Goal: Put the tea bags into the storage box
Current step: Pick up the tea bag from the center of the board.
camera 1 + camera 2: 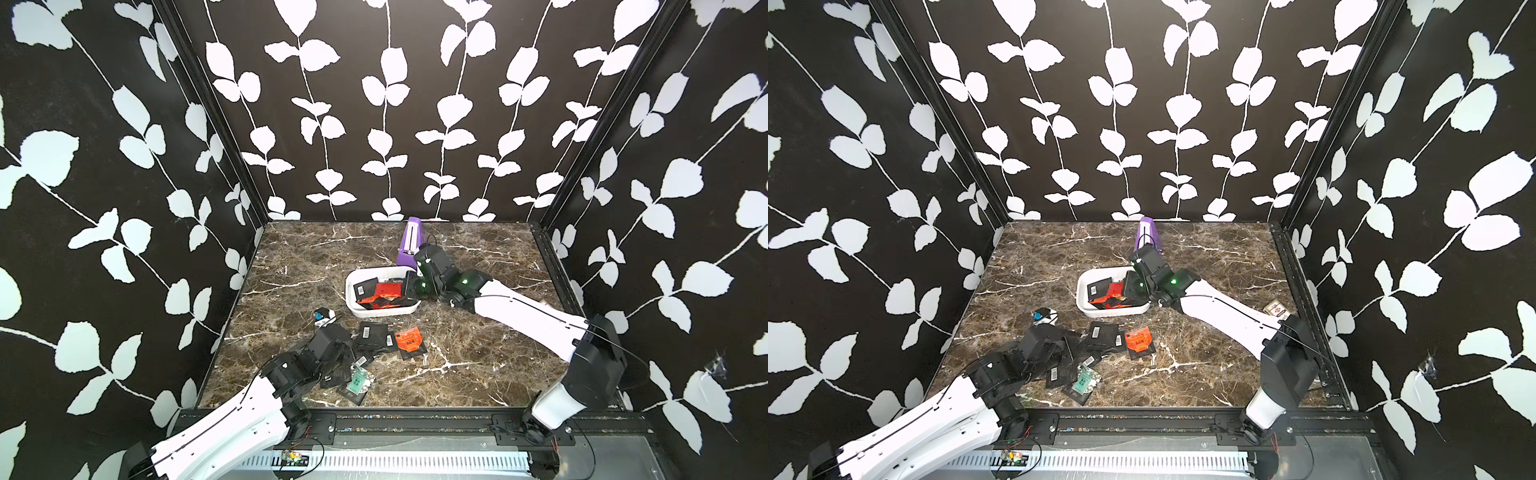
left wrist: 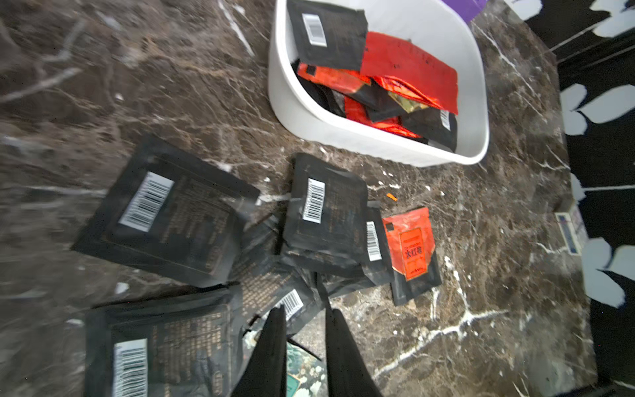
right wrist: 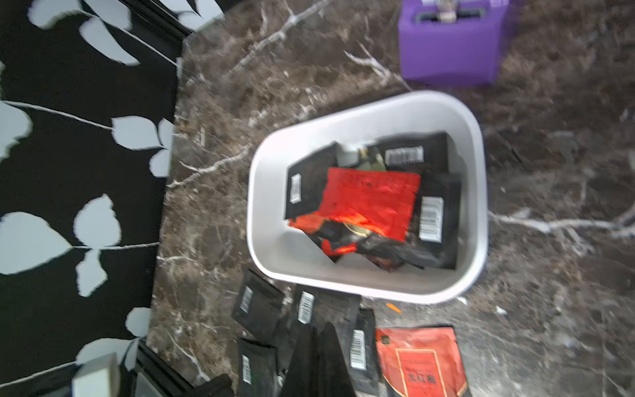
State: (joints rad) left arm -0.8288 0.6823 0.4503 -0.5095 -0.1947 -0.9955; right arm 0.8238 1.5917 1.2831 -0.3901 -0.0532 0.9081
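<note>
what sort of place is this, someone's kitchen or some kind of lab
Most likely a robot test cell, not a home: black-and-white leaf-print panel walls box in a brown marble-look tabletop, and two white robot arms are mounted on a black metal rail at its front edge.

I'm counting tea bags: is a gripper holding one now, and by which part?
Nothing is held. The left gripper is open and empty; the right gripper is shut on nothing.
</note>
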